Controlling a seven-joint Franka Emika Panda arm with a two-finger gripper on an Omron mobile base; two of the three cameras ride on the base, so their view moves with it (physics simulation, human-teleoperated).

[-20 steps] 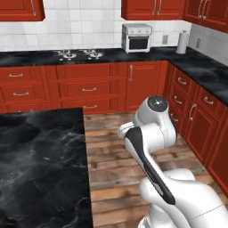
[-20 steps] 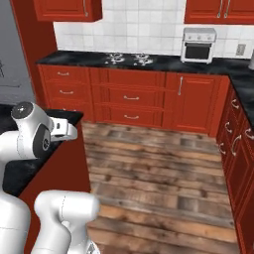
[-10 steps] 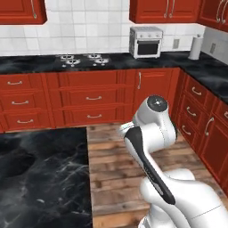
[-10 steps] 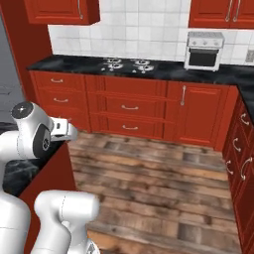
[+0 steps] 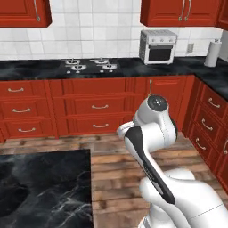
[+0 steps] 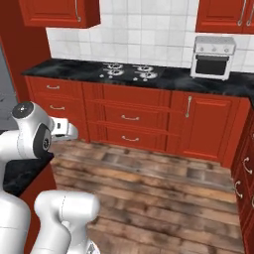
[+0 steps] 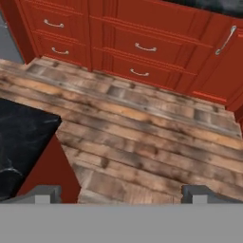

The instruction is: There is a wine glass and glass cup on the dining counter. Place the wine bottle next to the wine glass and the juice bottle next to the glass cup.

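Note:
The dining counter [image 5: 44,187] shows as a glossy black corner at the lower left of the left base view, and its dark top [image 7: 21,142] lies at the left of the hand view over a red side panel. My gripper [image 7: 122,194] is open, its two fingertips [image 7: 45,193] set wide apart with nothing between them, hanging over the wooden floor beside the counter's corner. The arm's white hand [image 6: 63,130] points toward the wall cabinets. The wine glass, glass cup, wine bottle and juice bottle are out of view.
A wall counter with a stove [image 5: 89,66], a small white oven [image 5: 158,46] and a paper towel roll [image 5: 213,53] runs along the back. Red drawers [image 5: 100,107] stand below it, more cabinets [image 5: 209,120] on the right. Wooden floor [image 5: 116,164] lies between.
The whole scene has shifted in both base views, so the base has moved; the wall counter looks nearer and less of the dining counter shows. The arm's pose and the open jaws are unchanged.

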